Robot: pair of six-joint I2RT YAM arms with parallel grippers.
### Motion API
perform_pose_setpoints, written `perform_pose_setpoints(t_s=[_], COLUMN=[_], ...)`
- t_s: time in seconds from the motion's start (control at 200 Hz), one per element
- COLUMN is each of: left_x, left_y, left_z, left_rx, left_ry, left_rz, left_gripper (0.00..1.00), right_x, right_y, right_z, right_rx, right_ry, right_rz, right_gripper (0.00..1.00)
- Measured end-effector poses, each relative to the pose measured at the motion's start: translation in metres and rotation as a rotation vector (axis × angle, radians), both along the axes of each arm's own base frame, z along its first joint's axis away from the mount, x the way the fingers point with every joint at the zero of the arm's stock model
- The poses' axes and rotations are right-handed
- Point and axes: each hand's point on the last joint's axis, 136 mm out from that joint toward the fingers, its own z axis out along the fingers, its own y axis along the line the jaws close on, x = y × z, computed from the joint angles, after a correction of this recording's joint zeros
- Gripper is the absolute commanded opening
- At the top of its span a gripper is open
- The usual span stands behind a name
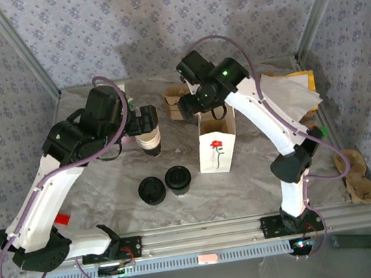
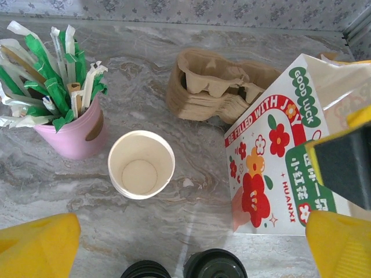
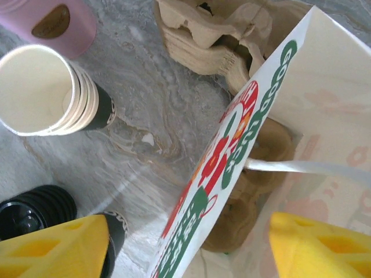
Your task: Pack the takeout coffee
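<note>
The takeout coffee (image 1: 178, 179), a small cup under a round black lid, stands on the marble table in front of the arms; its lid (image 2: 215, 266) lies at the bottom edge of the left wrist view. My left gripper (image 2: 185, 255) is open, hanging above the table between the stack of lidless white cups (image 2: 141, 164) and the coffee. My right gripper (image 3: 185, 249) is open over the mouth of the white flowered paper bag (image 1: 215, 145), with the bag's wall (image 3: 232, 156) running between its fingers. A brown cup carrier (image 3: 272, 191) sits inside the bag.
A low pile of black lids (image 1: 152, 190) lies just left of the coffee. A pink cup of wrapped sticks (image 2: 72, 136) and a stack of brown carriers (image 2: 214, 87) stand behind. More carriers (image 1: 356, 174) and flat paper bags (image 1: 290, 93) lie to the right.
</note>
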Motion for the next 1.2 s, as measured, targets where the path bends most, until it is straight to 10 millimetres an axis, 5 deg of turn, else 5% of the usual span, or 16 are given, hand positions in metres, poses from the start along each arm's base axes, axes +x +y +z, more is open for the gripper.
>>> perform_pose_setpoints(t_s=[0.195, 0.465, 0.75, 0.949, 1.199], left_x=[-0.003, -0.015, -0.027, -0.046, -0.063], left_y=[0.006, 0.027, 0.045, 0.078, 0.116], left_z=[-0.005, -0.001, -0.007, -0.021, -0.026], left_rx=[0.028, 0.049, 0.025, 0.036, 0.046], left_ry=[0.016, 0.016, 0.049, 0.066, 0.017], left_rz=[0.011, 0.047, 0.107, 0.210, 0.311], left_gripper=[1.00, 1.00, 1.00, 0.99, 1.00], right_x=[-0.015, -0.029, -0.080, -0.124, -0.166], right_y=[-0.016, -0.039, -0.008, 0.033, 0.068], right_z=[0.035, 0.083, 0.107, 0.083, -0.004], right_rx=[0.034, 0.081, 0.202, 0.186, 0.054], right_ry=[-0.076, -0.200, -0.255, -0.141, 0.121], right_rz=[0.011, 0.017, 0.225, 0.372, 0.325], right_gripper=[0.89, 0.86, 0.81, 0.83, 0.91])
